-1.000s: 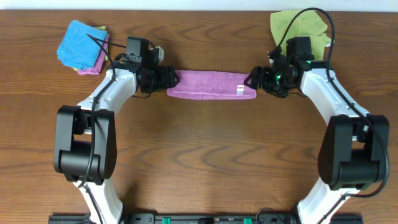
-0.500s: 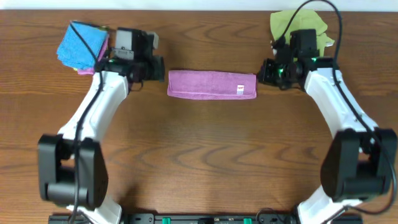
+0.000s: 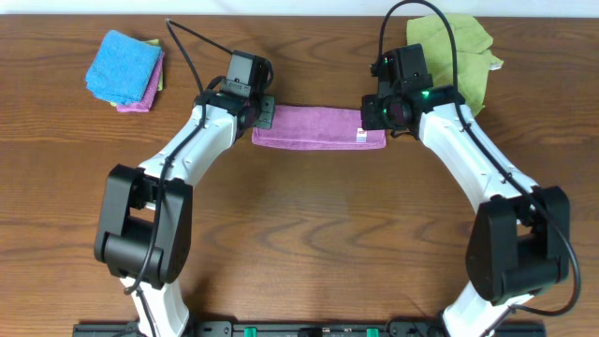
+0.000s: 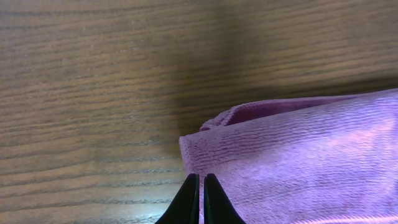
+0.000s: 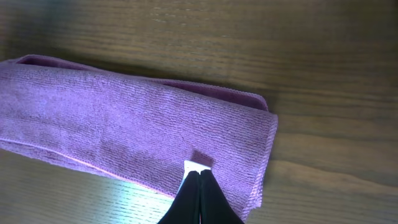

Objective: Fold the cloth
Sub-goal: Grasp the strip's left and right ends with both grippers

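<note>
The purple cloth (image 3: 314, 126) lies folded into a long narrow strip across the middle of the wooden table. My left gripper (image 3: 265, 114) hangs over its left end, jaws shut. In the left wrist view the tips (image 4: 202, 177) point at the cloth's (image 4: 298, 155) near left corner with nothing visibly pinched. My right gripper (image 3: 374, 114) is over the right end, also shut. Its tips (image 5: 199, 172) sit right at the small white tag (image 5: 198, 165) on the cloth (image 5: 137, 137), which lies flat.
A blue cloth (image 3: 124, 64) tops a small stack of pink and green ones at the back left. A crumpled green cloth (image 3: 454, 42) lies at the back right, just behind the right arm. Cables loop above both wrists.
Both grippers were open at the cloth's ends, then shut and pulled outward. Now both have swung back in over the ends, still shut. The cloth has not moved.
</note>
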Tool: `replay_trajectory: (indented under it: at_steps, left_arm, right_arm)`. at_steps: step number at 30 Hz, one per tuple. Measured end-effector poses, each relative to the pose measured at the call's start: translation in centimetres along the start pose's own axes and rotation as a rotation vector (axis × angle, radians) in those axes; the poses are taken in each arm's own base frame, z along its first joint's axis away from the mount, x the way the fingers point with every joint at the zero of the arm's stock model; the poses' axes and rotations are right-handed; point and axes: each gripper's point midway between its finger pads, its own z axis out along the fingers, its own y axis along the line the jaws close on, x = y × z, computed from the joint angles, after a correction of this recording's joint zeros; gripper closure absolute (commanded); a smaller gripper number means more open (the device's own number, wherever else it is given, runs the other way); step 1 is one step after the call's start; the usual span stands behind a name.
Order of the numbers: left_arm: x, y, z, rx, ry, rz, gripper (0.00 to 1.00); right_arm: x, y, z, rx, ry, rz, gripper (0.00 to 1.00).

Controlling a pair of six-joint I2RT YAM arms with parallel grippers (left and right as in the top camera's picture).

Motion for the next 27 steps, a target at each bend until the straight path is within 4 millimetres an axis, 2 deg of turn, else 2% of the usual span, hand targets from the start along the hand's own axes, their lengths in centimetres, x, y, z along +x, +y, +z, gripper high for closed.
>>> replay_trajectory:
  at_steps: [7,15,20,27]
  left_arm:
    - [0.2,-0.7,0.4,0.032,0.005,-0.005,0.94]
    - [0.6,-2.6,0.4,0.064,0.014,0.024,0.94]
    - [1.2,-2.1,1.3,0.036,0.035,0.024,0.94]
    - [2.3,-1.9,2.5,0.025,0.069,0.025,0.94]
  right_arm:
    - [-0.1,-0.3,0.0,0.013,-0.003,0.002,0.98]
    - [-0.1,-0.3,0.0,0.015,-0.003,0.002,0.98]
    - [0.0,-0.4,0.1,0.019,0.0,0.002,0.98]
    - [2.6,-1.3,4.0,0.044,0.108,0.01,0.98]
